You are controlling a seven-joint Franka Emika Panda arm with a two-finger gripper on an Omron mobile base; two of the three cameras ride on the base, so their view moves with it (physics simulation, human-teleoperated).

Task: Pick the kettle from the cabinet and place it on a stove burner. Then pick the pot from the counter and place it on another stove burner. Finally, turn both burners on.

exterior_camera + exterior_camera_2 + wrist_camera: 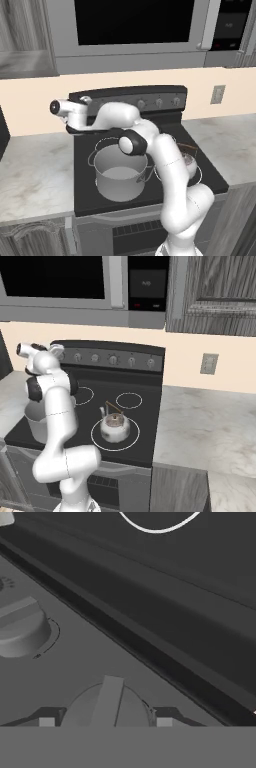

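Straddling a stove knob (pixel 107 704), end effector (pixel 105 722) open-jawed.

Kettle (pixel 115 426) sits inside a large burner ring (pixel 96 442) — pot (pixel 34 421) behind the arm, on the cooktop (pixel 147 421)

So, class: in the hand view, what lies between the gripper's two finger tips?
A round grey stove knob with a raised bar sits between the gripper finger tips, which stand apart on either side of it.

The arm hides most of the pot (pixel 34 421) in the right base view and part of the kettle (pixel 186 159) in the left. At 9 o'clock a second knob (pixel 20 629) runs off-frame.
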